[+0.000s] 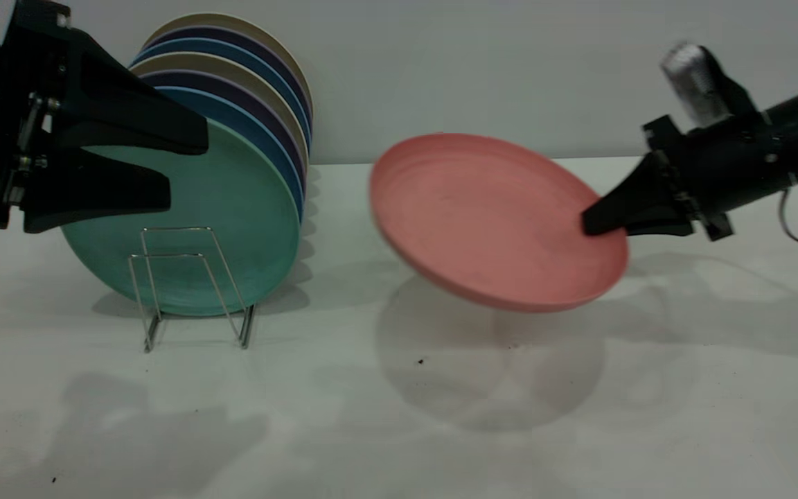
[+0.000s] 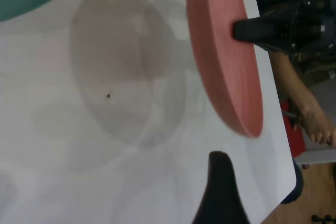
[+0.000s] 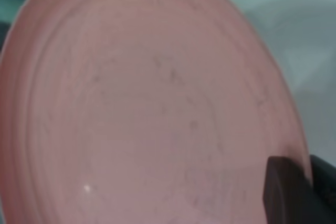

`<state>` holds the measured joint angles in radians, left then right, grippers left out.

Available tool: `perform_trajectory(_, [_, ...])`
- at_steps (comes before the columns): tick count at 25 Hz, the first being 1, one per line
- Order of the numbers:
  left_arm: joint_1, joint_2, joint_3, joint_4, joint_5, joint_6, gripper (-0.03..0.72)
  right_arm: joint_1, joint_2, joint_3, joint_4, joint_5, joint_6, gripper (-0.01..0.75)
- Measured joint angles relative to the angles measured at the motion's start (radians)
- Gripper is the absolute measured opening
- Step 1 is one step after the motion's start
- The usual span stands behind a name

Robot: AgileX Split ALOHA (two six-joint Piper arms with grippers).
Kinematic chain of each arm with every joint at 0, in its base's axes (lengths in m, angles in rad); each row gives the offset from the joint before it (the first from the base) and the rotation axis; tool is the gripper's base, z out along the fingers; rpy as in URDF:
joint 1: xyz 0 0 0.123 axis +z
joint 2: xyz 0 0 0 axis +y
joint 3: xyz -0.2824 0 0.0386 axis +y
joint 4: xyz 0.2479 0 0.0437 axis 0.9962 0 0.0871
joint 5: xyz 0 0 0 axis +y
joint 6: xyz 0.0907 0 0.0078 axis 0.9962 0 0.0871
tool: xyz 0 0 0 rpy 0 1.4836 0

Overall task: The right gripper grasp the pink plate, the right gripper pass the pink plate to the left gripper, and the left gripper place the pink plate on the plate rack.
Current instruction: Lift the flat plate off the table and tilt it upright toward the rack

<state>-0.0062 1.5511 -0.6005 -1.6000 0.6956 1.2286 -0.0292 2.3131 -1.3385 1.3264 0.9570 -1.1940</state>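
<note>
Here the left gripper (image 1: 184, 166) hangs with jaws apart before the green plate (image 1: 233, 222) in the rack (image 1: 191, 284). Right of the rack, the pink plate (image 1: 489, 215) tilts above the table (image 1: 399, 416), its rim pinched by the right gripper (image 1: 589, 223).

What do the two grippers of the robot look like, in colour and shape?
Both are black with pointed, wedge-shaped jaws. The left gripper has a boxy body with small silver screws and metal links. The right gripper sits on a thick, black, cylindrical arm, carries a silver ribbed module on top, and has a thin black cord looping below it.
</note>
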Motion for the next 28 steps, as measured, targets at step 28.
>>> perform_trajectory(28, [0.000, 0.151, -0.017, -0.108, 0.054, 0.107, 0.588, 0.139, -0.054, 0.000, 0.054, 0.048, -0.005, 0.013])
